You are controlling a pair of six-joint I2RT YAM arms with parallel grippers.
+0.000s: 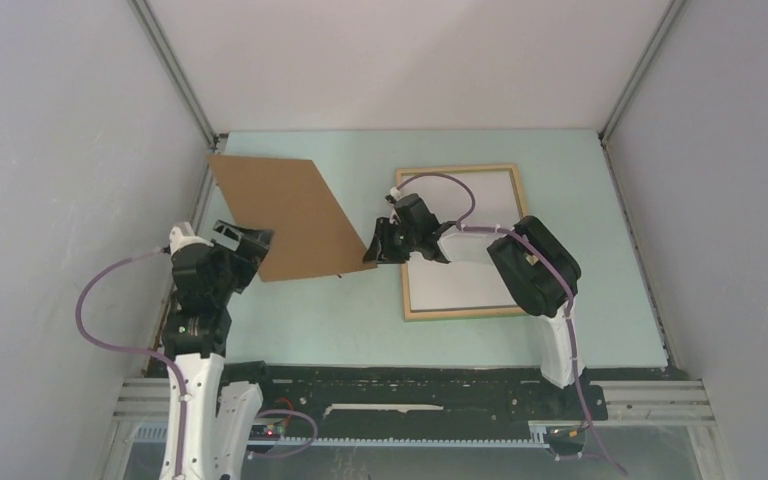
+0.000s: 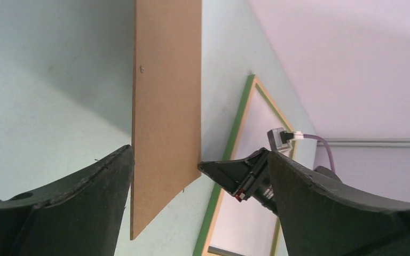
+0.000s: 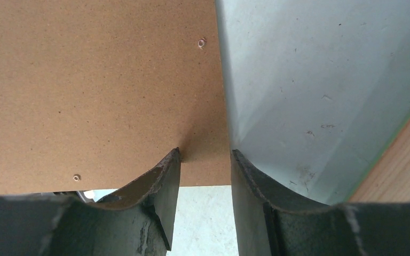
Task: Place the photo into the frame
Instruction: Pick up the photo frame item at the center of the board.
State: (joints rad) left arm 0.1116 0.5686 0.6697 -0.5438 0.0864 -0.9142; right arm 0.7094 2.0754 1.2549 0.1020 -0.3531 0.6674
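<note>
The frame (image 1: 407,240) lies flat at the right of the mat, pale wood side up; its green edge (image 2: 234,140) shows in the left wrist view. A plain white surface (image 1: 465,270) fills it, which looks like the photo lying back up; no blue print shows. The brown backing board (image 1: 290,212) hangs tilted above the mat. Its right corner rests on the tips of my right gripper (image 1: 372,250), whose jaws stand apart around that corner (image 3: 206,160) without pinching it. My left gripper (image 1: 248,238) is open wide, with the board's near corner (image 2: 139,213) between its fingers, not touching them.
The pale green mat (image 1: 340,320) covers the table inside white walls, with metal posts in the back corners. The right arm's wrist (image 1: 535,265) hangs over the frame's left half. A black rail (image 1: 410,385) runs along the near edge.
</note>
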